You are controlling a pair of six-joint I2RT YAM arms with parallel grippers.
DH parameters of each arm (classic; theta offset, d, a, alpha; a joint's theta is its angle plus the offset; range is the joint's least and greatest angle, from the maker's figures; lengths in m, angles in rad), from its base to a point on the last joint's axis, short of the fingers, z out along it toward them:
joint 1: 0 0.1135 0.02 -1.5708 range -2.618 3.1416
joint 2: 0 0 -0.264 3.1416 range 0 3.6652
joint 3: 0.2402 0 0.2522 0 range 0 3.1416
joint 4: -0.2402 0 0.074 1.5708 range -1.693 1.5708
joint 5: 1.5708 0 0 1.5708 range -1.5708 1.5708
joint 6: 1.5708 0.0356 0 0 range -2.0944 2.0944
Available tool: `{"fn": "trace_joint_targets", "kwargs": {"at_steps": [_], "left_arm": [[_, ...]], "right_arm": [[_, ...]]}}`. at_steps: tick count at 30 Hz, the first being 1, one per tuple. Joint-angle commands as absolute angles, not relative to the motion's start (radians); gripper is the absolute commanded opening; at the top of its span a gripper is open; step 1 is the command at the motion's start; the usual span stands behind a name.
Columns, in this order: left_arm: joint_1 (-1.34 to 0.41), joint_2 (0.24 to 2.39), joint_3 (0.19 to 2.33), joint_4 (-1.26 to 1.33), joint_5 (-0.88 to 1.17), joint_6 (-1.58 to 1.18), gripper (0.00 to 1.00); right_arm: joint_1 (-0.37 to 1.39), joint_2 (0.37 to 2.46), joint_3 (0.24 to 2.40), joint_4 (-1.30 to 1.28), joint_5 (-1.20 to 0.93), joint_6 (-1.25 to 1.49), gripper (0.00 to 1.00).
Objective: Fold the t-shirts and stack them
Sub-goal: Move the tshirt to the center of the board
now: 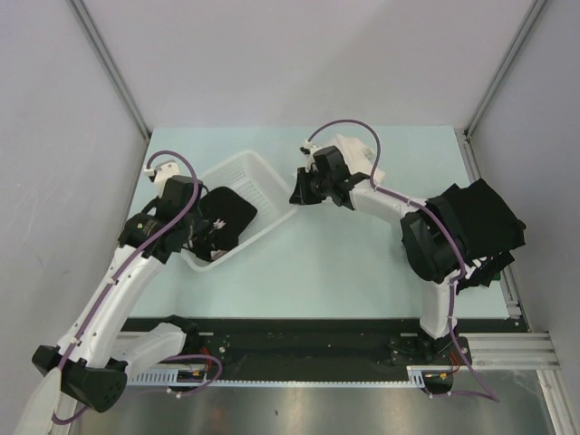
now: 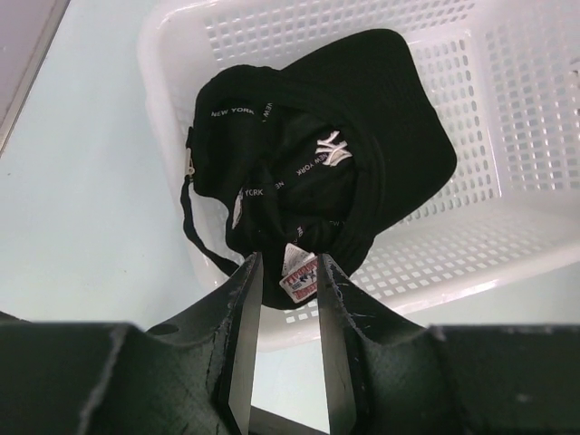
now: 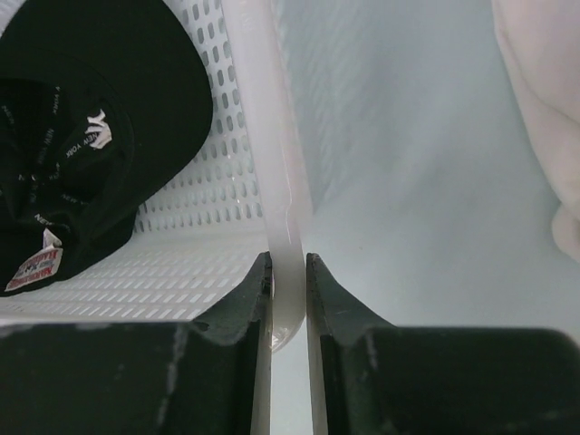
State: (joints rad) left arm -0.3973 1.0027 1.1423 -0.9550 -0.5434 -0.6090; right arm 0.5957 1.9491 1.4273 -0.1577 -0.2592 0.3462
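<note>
White basket point(image 1: 254, 177) is pinched at its wall by your right gripper point(image 3: 288, 263), likely to shift it, while your left gripper point(image 2: 288, 267) hovers part open above the black cap point(image 2: 317, 154) inside; black t-shirts point(image 1: 480, 217) lie heaped well right of the basket

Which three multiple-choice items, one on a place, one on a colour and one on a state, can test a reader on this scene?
1. Where does the black garment with the NEW YORK print lie?
A. in the white basket
B. on the bare table
C. on top of the pile
2. What colour is the cloth pile at the right edge of the table?
A. red
B. black
C. cream
3. How is the right gripper?
A. wide open in the air
B. shut on a shirt
C. shut on the white basket's rim
Answers: 1 A, mesh walls surround it; 2 B, it shows dark throughout; 3 C, the rim stands pinched between its fingers.
</note>
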Motion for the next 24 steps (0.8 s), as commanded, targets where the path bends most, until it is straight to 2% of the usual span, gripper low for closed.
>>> {"fn": "trace_joint_targets", "kwargs": {"at_steps": [1, 12, 24], "left_arm": [[-0.403, 1.006, 1.187, -0.982, -0.548, -0.592, 0.35], [-0.403, 0.999, 1.210, -1.035, -0.557, -0.592, 0.35], [-0.403, 0.954, 1.212, -1.089, -0.560, -0.597, 0.35]], "right_arm": [[0.610, 2.052, 1.495, -0.150, -0.302, 0.307, 0.06], [0.703, 2.308, 1.891, -0.281, -0.379, 0.319, 0.07], [0.756, 2.522, 2.212, -0.236, -0.455, 0.443, 0.09]]}}
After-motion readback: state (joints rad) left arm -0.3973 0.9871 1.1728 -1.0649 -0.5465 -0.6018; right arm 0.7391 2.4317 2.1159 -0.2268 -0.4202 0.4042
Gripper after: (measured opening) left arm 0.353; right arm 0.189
